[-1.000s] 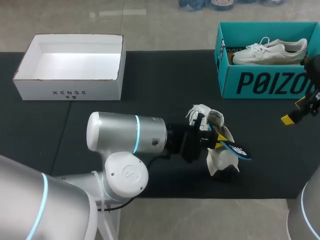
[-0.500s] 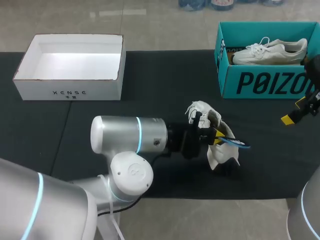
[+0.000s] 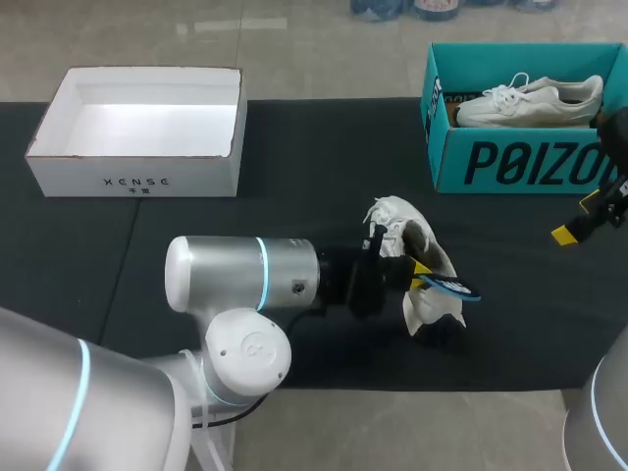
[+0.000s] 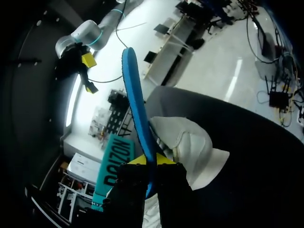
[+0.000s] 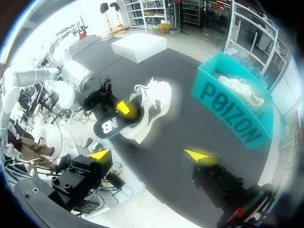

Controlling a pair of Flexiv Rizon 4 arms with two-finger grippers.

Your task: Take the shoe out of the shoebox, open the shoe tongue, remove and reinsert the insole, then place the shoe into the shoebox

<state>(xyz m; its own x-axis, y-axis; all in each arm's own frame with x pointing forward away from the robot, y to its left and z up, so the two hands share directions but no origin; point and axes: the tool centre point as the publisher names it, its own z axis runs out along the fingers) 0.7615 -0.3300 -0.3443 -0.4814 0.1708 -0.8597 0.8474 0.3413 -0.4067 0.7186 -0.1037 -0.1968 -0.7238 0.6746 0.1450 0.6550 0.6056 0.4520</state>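
A white shoe (image 3: 394, 216) stands on the black mat (image 3: 294, 167) right of the middle, its opening turned up. My left gripper (image 3: 420, 277) is at the shoe's left side, shut on a blue-and-black insole (image 3: 451, 287) that sticks out to the right. The left wrist view has the insole (image 4: 135, 99) edge-on between the yellow tips of my left gripper (image 4: 152, 159), and the shoe (image 4: 192, 147) right beside it. My right gripper (image 5: 151, 155) hangs open and holds nothing, well off from the shoe (image 5: 152, 104) and insole (image 5: 110, 126), at the table's right edge (image 3: 587, 224).
A teal shoebox (image 3: 520, 157) at the back right holds a second white shoe (image 3: 530, 101). An open white box (image 3: 142, 123) stands at the back left. My left arm's thick links (image 3: 245, 280) lie over the front left of the mat.
The left gripper has turned the insole more edge-on and drawn it slightly back towards the shoe; the arm's elbow shifted a little left. The right arm has stayed put.
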